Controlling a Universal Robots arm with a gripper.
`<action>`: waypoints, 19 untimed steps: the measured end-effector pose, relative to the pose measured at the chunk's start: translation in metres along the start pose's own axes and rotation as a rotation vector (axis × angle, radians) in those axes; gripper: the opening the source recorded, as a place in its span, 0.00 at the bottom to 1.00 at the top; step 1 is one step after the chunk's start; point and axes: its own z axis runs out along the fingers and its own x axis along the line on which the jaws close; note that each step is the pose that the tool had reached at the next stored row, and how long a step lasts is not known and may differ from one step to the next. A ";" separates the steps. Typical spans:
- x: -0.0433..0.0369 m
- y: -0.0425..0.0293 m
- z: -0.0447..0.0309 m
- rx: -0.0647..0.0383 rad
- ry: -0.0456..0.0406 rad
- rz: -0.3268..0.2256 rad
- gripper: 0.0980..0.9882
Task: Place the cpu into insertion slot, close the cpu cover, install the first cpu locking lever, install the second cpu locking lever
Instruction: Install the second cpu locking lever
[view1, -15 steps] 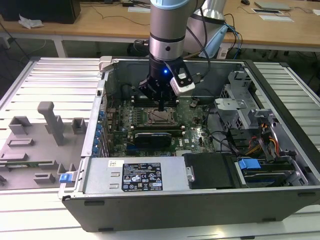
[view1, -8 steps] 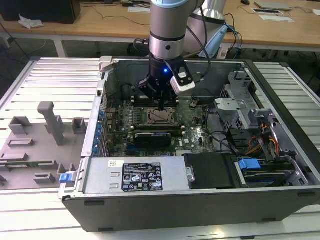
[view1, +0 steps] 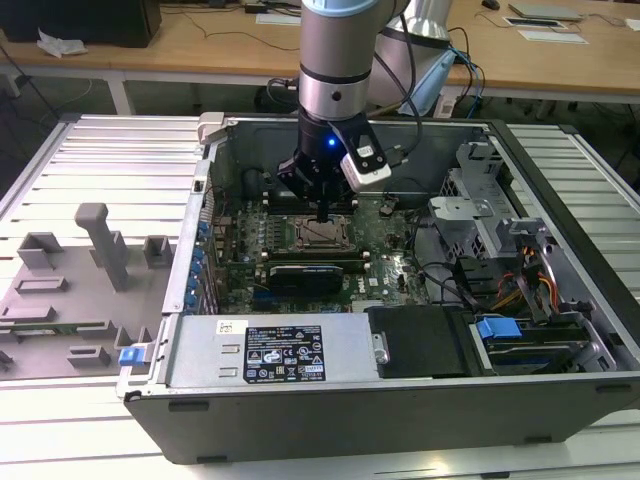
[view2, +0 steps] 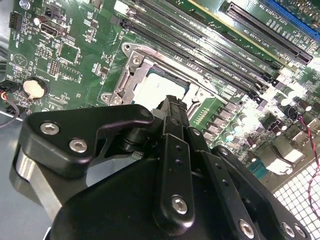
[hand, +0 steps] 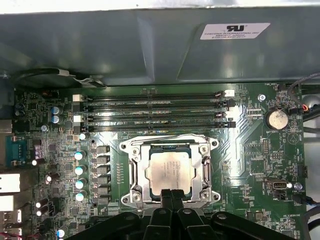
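Inside an open computer case, the cpu (hand: 170, 171) sits in the insertion slot (hand: 135, 172) mid-motherboard, cpu cover (hand: 206, 170) lying down around it; closed, empty fingers (hand: 171, 194) touch its edge; press gently, squarely

Chip (hand: 170, 169): flat square, pale silver-beige top, seated level in socket (hand: 138, 176) on green board; in second wrist view pale top (view2: 159, 86) partly hidden behind my fingers. Socket: square, dark frame around chip, sits just beside row of long black memory slots. Cover (hand: 206, 170): thin silver-grey metal frame, cut-out middle, lying flat down over socket, chip top showing through opening. In exterior view socket (view1: 322, 234) lies mid-board inside open case.
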 end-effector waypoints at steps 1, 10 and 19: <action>0.0000 -0.0001 0.0000 0.000 0.0000 0.000 0.01; -0.0003 -0.0091 -0.0003 0.000 0.0000 0.000 0.01; -0.0007 -0.0166 -0.0053 0.000 0.0000 0.000 0.01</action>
